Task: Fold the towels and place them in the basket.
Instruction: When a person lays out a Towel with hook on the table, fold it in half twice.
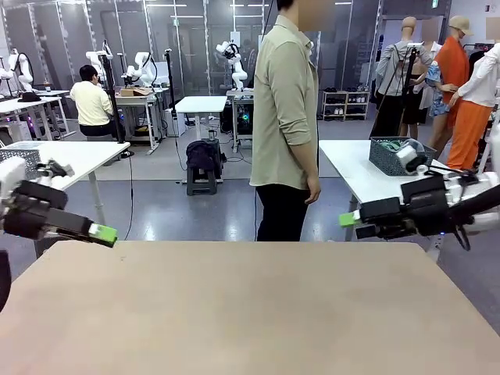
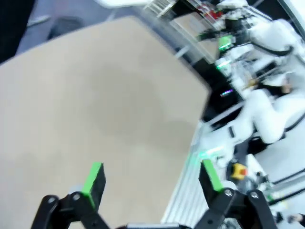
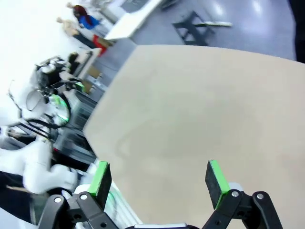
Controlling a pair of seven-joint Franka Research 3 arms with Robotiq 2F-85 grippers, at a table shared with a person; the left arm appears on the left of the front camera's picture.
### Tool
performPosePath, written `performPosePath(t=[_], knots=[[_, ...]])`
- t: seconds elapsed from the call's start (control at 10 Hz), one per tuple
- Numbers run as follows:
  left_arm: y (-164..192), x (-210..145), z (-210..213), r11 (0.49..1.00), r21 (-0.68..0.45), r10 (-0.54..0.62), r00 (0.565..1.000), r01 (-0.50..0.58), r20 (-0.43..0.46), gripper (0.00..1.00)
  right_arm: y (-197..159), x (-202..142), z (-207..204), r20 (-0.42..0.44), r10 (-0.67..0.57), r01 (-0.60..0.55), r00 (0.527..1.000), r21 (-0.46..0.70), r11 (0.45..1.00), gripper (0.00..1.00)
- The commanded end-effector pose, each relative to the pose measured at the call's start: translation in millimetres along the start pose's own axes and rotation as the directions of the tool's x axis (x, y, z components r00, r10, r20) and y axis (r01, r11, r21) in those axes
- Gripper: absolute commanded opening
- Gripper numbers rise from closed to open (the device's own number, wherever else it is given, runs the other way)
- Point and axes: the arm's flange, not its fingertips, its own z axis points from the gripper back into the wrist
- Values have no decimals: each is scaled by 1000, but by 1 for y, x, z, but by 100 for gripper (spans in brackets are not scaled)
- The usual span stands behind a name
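Observation:
The wooden table [image 1: 250,312] lies bare between my two arms. My left gripper [image 1: 100,233] hovers over its far left corner, jaws open and empty, as the left wrist view [image 2: 152,171] confirms. Above the far right corner, my right gripper [image 1: 349,219] also stands open with nothing between its fingers [image 3: 158,169]. A dark grey mesh basket [image 1: 398,156] sits on a white table behind on the right, with something greenish in it that I cannot make out. The towels are out of view.
A person [image 1: 285,117] stands side-on just beyond the table's far edge, arms hanging, hands empty. White tables [image 1: 70,156] stand behind on both sides. My right arm [image 2: 267,114] shows in the left wrist view, my left arm [image 3: 43,162] in the right wrist view.

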Motion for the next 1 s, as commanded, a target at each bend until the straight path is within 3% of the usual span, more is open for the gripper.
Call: performPosePath(t=[0.0, 0.2, 0.4, 0.6, 0.9], knots=[[32, -15, 17, 980, -187, 73, 997, -66, 28, 100, -18, -12, 15, 106, -65, 46, 992, 172, 984, 100], [35, -30, 39, 939, -320, 143, 989, -126, 28, 100, -15, -19, 44, 99, -140, 108, 985, 271, 956, 100], [35, -39, 47, 881, -407, 275, 961, -241, 28, 100, -12, -21, 56, 79, -173, 144, 982, 292, 946, 100], [33, -45, 52, 831, -410, 419, 908, -376, 16, 100, -16, -26, 58, 1, -264, 252, 964, 298, 921, 100], [31, -57, 62, 779, -389, 532, 847, -492, -7, 100, -21, -36, 62, -78, -350, 357, 934, 278, 892, 100]])
